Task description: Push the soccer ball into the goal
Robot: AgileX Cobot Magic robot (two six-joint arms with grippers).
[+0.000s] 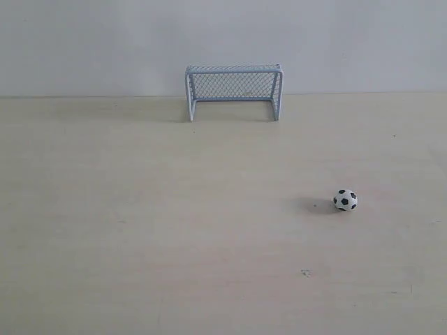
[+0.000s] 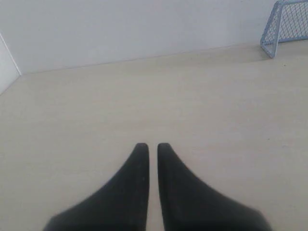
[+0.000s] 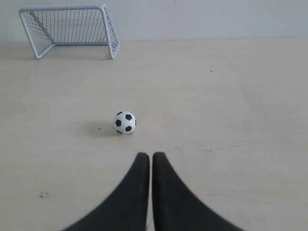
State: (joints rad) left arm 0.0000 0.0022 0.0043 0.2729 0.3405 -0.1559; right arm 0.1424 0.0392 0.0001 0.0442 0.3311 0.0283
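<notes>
The soccer ball (image 1: 345, 200) rests on the pale table at the right, well in front of the pale blue goal (image 1: 233, 91), which stands at the back against the wall with its mouth facing forward. In the right wrist view the soccer ball (image 3: 125, 122) lies a short way ahead of my right gripper (image 3: 150, 155), whose black fingers are shut with nothing between them; the goal (image 3: 70, 30) stands far beyond. My left gripper (image 2: 152, 145) is shut and empty over bare table, with a corner of the goal (image 2: 285, 26) at the view's edge. Neither gripper shows in the exterior view.
A plain white wall (image 1: 223, 42) rises right behind the goal. The table top (image 1: 174, 223) carries a small dark mark (image 1: 305, 273) near the front. A white panel edge (image 2: 7, 67) appears at the side of the left wrist view.
</notes>
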